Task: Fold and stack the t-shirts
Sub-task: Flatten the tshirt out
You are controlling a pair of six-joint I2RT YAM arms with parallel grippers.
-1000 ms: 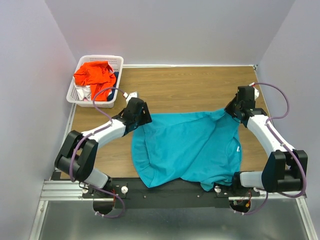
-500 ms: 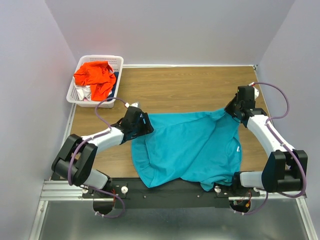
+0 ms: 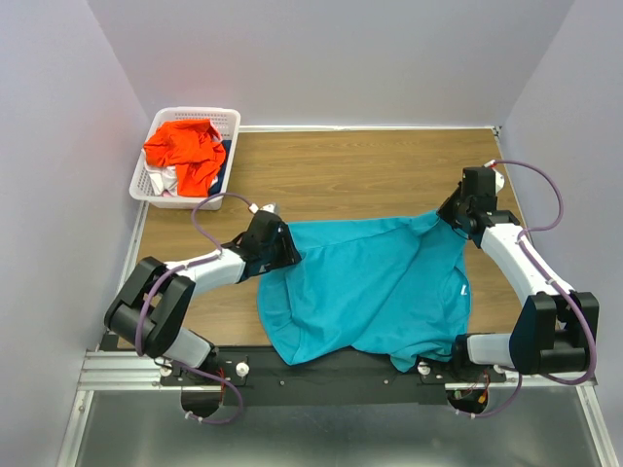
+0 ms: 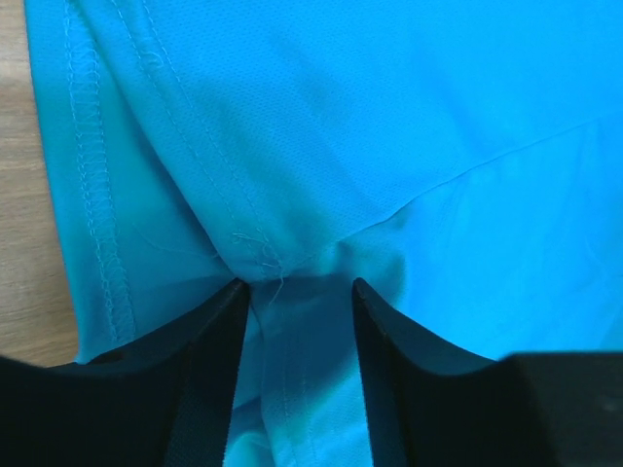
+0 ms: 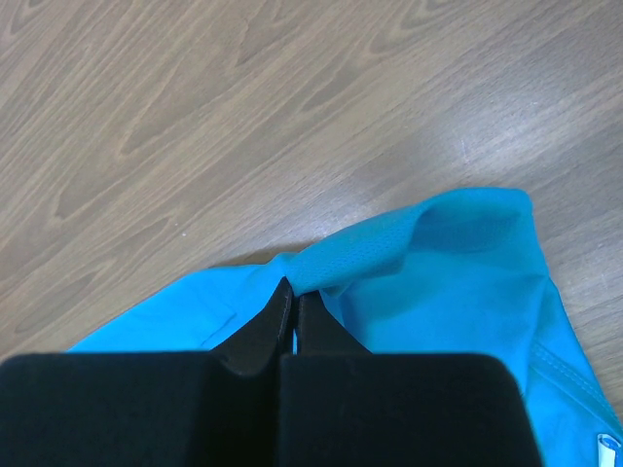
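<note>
Teal shirt (image 3: 375, 287): it lies spread out and wrinkly on the wooden table (image 3: 350, 170), between the two pincers. Its near edge hangs over the black rail (image 3: 331, 375) at the front.
Left pincer (image 4: 297, 284): it is half wide and down on the left corner of the teal shirt. A bunched fold of teal cloth sits between its two fingers.
Stitched hem (image 4: 97, 175): it runs just to the left of the left pincer, and bare wood shows past it.
Right pincer (image 5: 295, 292): it is squeezed tight and pinches the far right corner of the teal shirt. The cloth puffs up in a small hump right in front of its tips.
White tag (image 3: 463, 289): it is on the teal shirt, nearer the front than the right pincer.
White basket (image 3: 195, 110): it is behind and to the left of the left pincer, well apart from it, at the far left corner of the table.
Orange shirt (image 3: 185, 146): it is heaped on top in the white basket.
White cloth (image 3: 161, 180): it peeks out under the orange shirt.
Dark blue cloth (image 3: 226, 151): it shows beside the orange shirt, on the side nearest the left pincer.
In the way: the right arm lies along the right edge of the teal shirt.
</note>
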